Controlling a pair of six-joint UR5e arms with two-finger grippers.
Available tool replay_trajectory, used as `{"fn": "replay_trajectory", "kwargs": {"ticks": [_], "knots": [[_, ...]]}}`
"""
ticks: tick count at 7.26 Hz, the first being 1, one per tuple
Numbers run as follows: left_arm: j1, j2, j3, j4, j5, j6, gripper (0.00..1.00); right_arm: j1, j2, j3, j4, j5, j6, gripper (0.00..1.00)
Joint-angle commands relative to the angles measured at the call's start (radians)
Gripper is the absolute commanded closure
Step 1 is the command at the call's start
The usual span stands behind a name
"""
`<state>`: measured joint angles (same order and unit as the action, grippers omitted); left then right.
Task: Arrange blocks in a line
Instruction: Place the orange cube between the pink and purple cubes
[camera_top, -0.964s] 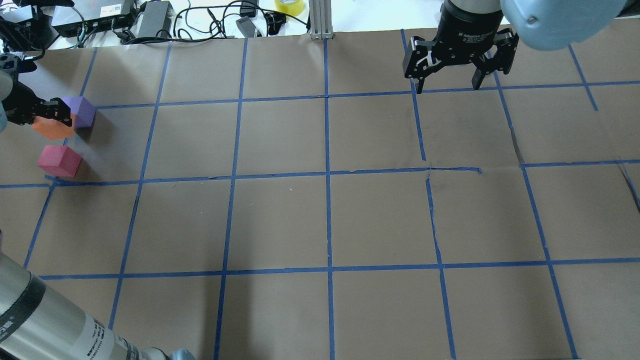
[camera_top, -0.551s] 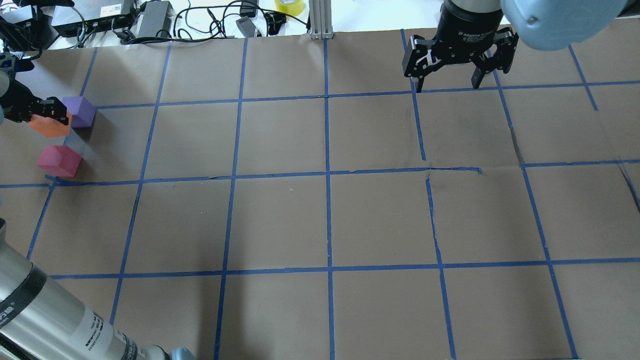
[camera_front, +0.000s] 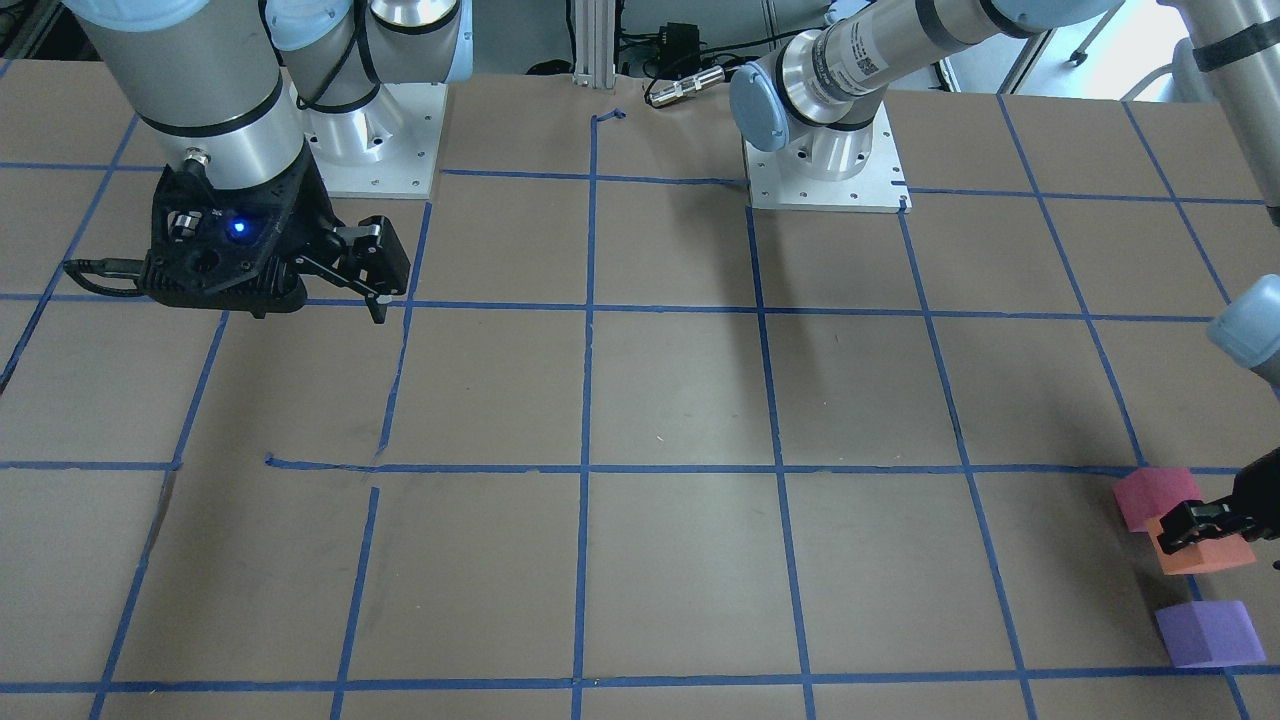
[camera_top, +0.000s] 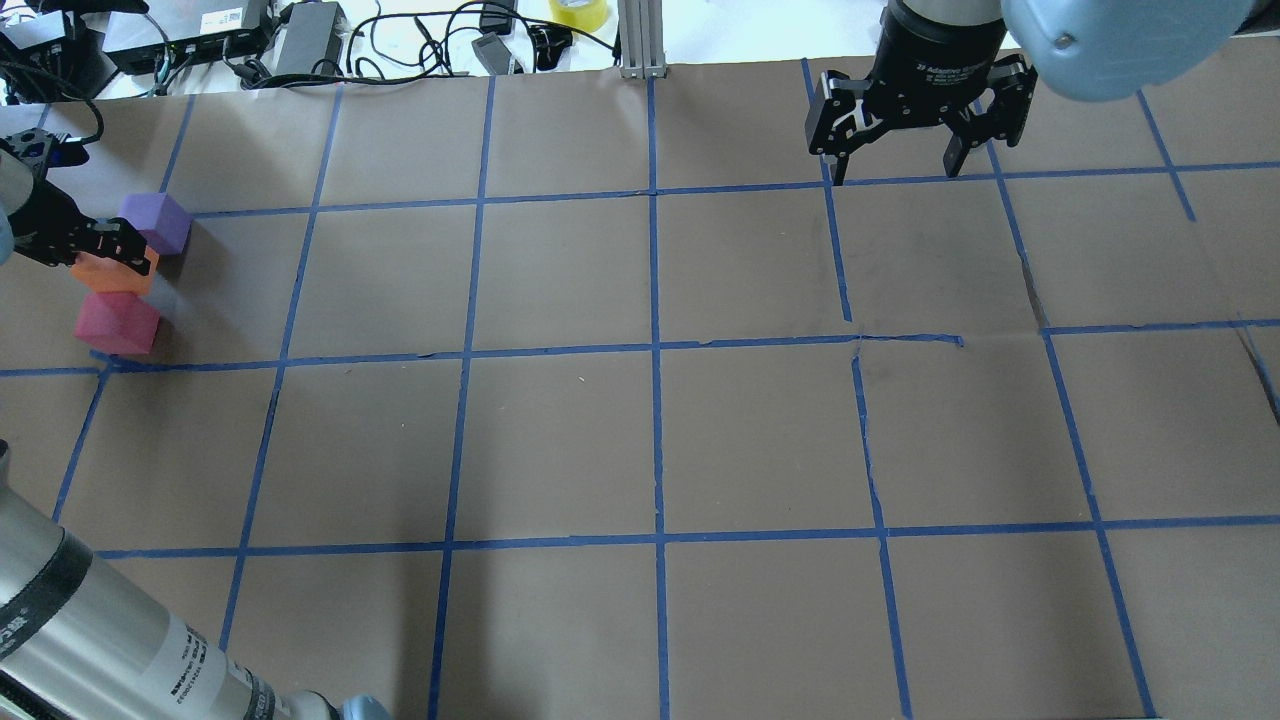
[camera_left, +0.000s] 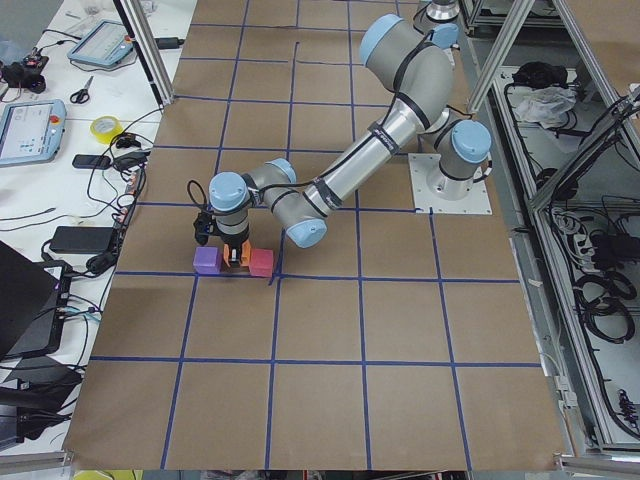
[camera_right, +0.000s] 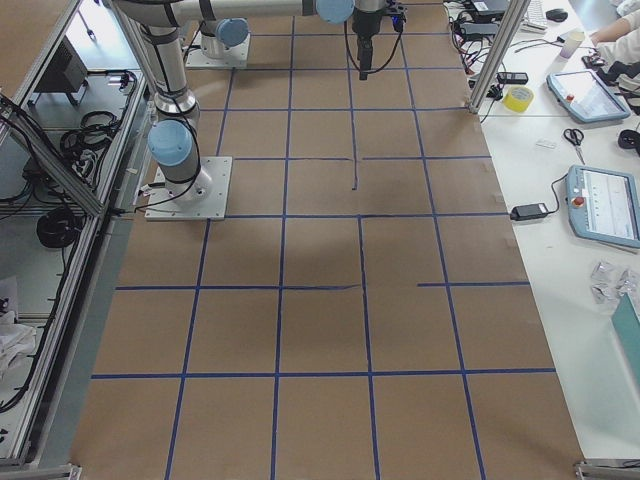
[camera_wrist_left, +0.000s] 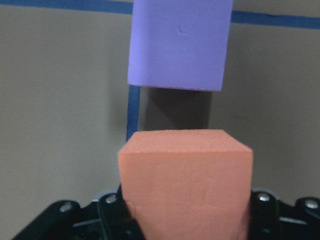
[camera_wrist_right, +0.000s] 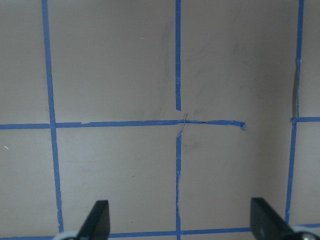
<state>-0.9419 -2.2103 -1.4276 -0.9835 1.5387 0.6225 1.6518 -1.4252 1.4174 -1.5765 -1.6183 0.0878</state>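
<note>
My left gripper (camera_top: 105, 252) is shut on the orange block (camera_top: 118, 277) at the table's far left. The block sits low, between the purple block (camera_top: 158, 222) and the pinkish-red block (camera_top: 117, 325). I cannot tell whether it rests on the table. In the front-facing view the orange block (camera_front: 1205, 552) is close against the pinkish-red block (camera_front: 1153, 497), with a gap to the purple block (camera_front: 1210, 633). The left wrist view shows the orange block (camera_wrist_left: 185, 182) between the jaws and the purple block (camera_wrist_left: 180, 42) ahead. My right gripper (camera_top: 897, 172) is open and empty, far off at the back right.
Brown paper with a blue tape grid (camera_top: 655, 345) covers the table. Cables, power bricks and a yellow tape roll (camera_top: 580, 12) lie beyond the far edge, beside an aluminium post (camera_top: 640, 40). The arm bases (camera_front: 825, 165) stand on the robot's side.
My left gripper has carried the orange block from beside the purple block toward the pinkish-red block and lower. The right arm has not moved.
</note>
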Motion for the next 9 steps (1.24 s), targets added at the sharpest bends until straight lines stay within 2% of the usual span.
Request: {"fn": "replay_trajectory", "kwargs": {"ticks": [1, 9], "knots": [[0.0, -0.021, 0.022, 0.002, 0.012, 0.06, 1.0, 0.0, 0.0, 0.0, 0.0, 0.0, 0.001, 0.0], [0.0, -0.089, 0.021, 0.101, -0.031, 0.063, 1.0, 0.0, 0.0, 0.0, 0.001, 0.0, 0.001, 0.0]]}}
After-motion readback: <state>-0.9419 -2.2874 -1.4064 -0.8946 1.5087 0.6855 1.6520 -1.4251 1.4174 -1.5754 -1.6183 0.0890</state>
